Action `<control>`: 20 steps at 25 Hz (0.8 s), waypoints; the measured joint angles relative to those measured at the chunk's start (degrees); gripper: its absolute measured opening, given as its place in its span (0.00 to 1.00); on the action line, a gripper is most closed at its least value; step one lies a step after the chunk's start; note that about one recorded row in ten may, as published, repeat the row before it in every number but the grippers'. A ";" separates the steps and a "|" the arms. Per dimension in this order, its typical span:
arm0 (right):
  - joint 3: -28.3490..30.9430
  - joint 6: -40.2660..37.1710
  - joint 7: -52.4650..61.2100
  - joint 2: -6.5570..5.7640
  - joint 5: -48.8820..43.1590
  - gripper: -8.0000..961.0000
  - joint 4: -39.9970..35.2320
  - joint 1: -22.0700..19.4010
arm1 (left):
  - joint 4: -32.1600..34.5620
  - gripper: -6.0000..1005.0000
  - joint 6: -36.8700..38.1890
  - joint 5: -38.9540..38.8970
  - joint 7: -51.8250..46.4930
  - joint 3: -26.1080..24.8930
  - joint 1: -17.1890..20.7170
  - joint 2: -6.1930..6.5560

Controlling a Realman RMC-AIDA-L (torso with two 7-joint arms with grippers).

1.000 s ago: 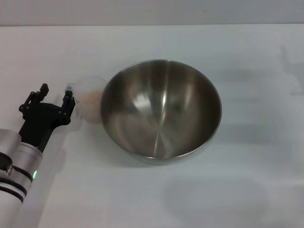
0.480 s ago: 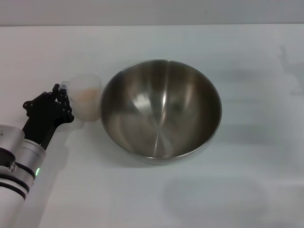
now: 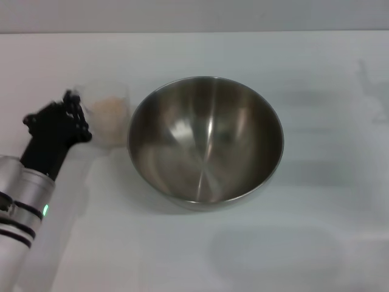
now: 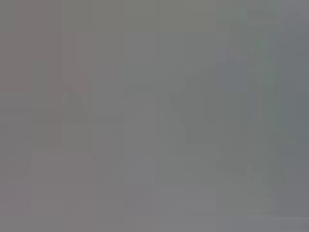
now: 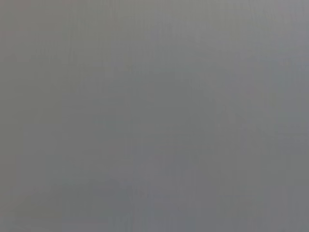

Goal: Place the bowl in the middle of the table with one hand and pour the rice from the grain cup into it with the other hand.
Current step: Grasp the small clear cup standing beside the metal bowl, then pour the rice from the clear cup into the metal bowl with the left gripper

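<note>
The large steel bowl (image 3: 205, 139) stands on the white table (image 3: 304, 243) near the middle, empty inside. The clear grain cup (image 3: 107, 120) with pale rice (image 3: 109, 109) in it is just left of the bowl's rim, upright. My left gripper (image 3: 77, 115) is at the cup's left side, its black fingers closed on the cup's handle. The left arm reaches in from the lower left. My right gripper is out of view. Both wrist views show only flat grey.
The table's far edge (image 3: 194, 31) runs along the top of the head view. Bare tabletop lies to the right of the bowl and in front of it.
My left gripper has closed from open onto the grain cup's left side and turned. Cup and gripper have shifted slightly left and farther back together. The bowl has not moved.
</note>
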 joint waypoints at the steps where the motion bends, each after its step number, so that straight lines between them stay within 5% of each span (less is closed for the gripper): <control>1: 0.00 0.00 0.00 0.01 0.00 0.78 0.00 -0.01 | 0.15 0.04 1.44 0.00 0.61 -0.28 -0.38 0.05; 9: 0.01 -0.07 -0.33 0.03 0.00 0.78 -0.25 0.04 | 0.79 0.03 11.87 1.99 20.16 -2.04 -4.58 0.21; 20: 0.01 0.12 -0.42 -0.14 0.00 0.78 -0.26 0.56 | 0.16 0.03 14.58 11.95 49.61 -1.99 -7.21 0.04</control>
